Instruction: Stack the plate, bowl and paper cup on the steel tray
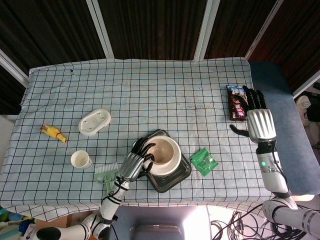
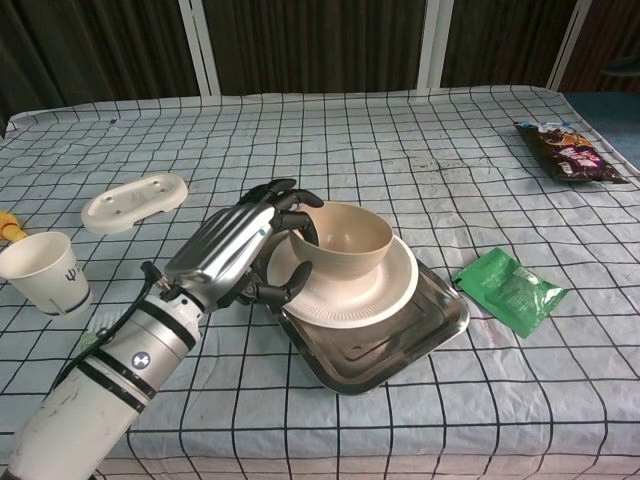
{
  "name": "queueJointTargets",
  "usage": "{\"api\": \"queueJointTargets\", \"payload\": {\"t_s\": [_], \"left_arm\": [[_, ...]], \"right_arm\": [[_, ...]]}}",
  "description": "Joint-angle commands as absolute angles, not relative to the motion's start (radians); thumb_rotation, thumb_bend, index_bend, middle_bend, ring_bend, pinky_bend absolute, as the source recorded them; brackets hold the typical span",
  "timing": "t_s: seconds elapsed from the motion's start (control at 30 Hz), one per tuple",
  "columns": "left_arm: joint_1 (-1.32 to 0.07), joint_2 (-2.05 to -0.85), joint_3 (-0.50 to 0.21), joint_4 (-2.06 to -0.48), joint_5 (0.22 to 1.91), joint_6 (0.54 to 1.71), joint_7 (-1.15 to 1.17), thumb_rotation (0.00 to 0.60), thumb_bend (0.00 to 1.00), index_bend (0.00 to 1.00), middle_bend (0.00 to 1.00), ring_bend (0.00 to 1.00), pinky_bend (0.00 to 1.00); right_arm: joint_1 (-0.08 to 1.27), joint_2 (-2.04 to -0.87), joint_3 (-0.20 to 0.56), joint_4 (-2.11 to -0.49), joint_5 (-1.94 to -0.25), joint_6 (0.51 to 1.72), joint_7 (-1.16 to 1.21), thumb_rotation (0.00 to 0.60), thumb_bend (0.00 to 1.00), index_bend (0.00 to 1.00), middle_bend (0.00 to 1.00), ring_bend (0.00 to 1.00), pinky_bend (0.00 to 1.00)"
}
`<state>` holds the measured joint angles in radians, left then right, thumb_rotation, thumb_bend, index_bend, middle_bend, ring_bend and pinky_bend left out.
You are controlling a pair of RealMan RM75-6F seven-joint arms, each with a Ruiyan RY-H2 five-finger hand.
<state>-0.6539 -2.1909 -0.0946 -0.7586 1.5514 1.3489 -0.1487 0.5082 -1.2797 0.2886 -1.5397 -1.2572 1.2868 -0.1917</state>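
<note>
The left hand gripped the bowl by its rim over the plate; a careless release could tip it; the right hand hung open.

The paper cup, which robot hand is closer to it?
The left hand. It grips the bowl on the plate, with the paper cup standing apart on its outer side. The right hand is far across the table, beside the snack bag.

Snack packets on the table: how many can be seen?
2. A green packet lies just right of the steel tray; a dark packet lies at the far right edge, by the right hand.
</note>
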Motion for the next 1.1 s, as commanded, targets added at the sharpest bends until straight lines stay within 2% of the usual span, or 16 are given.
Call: {"api": "queueJointTargets", "payload": {"t_s": [0.03, 0.17, 0.23, 0.33, 0.4, 0.43, 0.7, 0.77, 0.9, 0.97, 1.1], "left_arm": [[-0.666, -2.225, -0.105, -0.712, 1.549, 1.334, -0.173, 0.6, 0.51, 0.65, 0.18, 0.0, 0.0], [-0.668, -2.245, -0.107, -0.673, 1.543, 1.316, -0.182, 0.6, 0.5, 0.6, 0.17, 0.0, 0.0], [-0.669, -2.242, -0.097, -0.66, 1.548, 1.304, -0.173, 0.6, 0.46, 0.47, 0.13, 0.0, 0.0], [-0.667, -2.232, -0.089, -0.659, 1.555, 1.304, -0.161, 0.6, 0.4, 0.13, 0.06, 0.0, 0.0], [-0.662, -2.22, -0.084, -0.673, 1.562, 1.316, -0.161, 0.6, 0.4, 0.02, 0.04, 0.0, 0.0], [-0.657, -2.212, -0.079, -0.684, 1.567, 1.325, -0.16, 0.6, 0.4, 0.0, 0.03, 0.0, 0.0], [-0.614, -2.118, -0.041, -0.826, 1.601, 1.383, -0.071, 0.6, 0.35, 0.0, 0.0, 0.0, 0.0], [-0.574, -2.026, -0.009, -0.923, 1.625, 1.436, 0.016, 0.6, 0.34, 0.0, 0.0, 0.0, 0.0], [-0.5, -1.868, -0.003, -1.1, 1.633, 1.537, 0.151, 0.6, 0.34, 0.01, 0.0, 0.0, 0.0], [-0.463, -1.815, -0.004, -1.146, 1.624, 1.577, 0.194, 0.6, 0.34, 0.07, 0.0, 0.0, 0.0], [-0.383, -1.732, 0.0, -1.179, 1.602, 1.65, 0.254, 0.6, 0.39, 0.29, 0.0, 0.0, 0.0]], "right_arm": [[0.509, -1.282, 0.288, -1.535, -1.254, 1.282, -0.191, 0.6, 0.05, 0.19, 0.0, 0.0, 0.0], [0.51, -1.283, 0.285, -1.53, -1.255, 1.279, -0.193, 0.6, 0.05, 0.19, 0.0, 0.0, 0.0], [0.509, -1.283, 0.284, -1.529, -1.255, 1.28, -0.192, 0.6, 0.05, 0.19, 0.0, 0.0, 0.0], [0.508, -1.281, 0.284, -1.53, -1.256, 1.282, -0.189, 0.6, 0.05, 0.19, 0.0, 0.0, 0.0], [0.506, -1.279, 0.285, -1.531, -1.257, 1.284, -0.188, 0.6, 0.05, 0.19, 0.0, 0.0, 0.0], [0.505, -1.278, 0.285, -1.531, -1.257, 1.286, -0.186, 0.6, 0.05, 0.19, 0.0, 0.0, 0.0], [0.502, -1.274, 0.284, -1.541, -1.26, 1.29, -0.186, 0.6, 0.05, 0.19, 0.0, 0.0, 0.0], [0.5, -1.274, 0.279, -1.55, -1.266, 1.292, -0.187, 0.6, 0.05, 0.19, 0.0, 0.0, 0.0], [0.494, -1.272, 0.268, -1.56, -1.289, 1.304, -0.19, 0.6, 0.05, 0.19, 0.0, 0.0, 0.0], [0.49, -1.27, 0.263, -1.566, -1.299, 1.31, -0.186, 0.6, 0.05, 0.19, 0.0, 0.0, 0.0], [0.485, -1.268, 0.253, -1.575, -1.322, 1.32, -0.186, 0.6, 0.05, 0.19, 0.0, 0.0, 0.0]]}}
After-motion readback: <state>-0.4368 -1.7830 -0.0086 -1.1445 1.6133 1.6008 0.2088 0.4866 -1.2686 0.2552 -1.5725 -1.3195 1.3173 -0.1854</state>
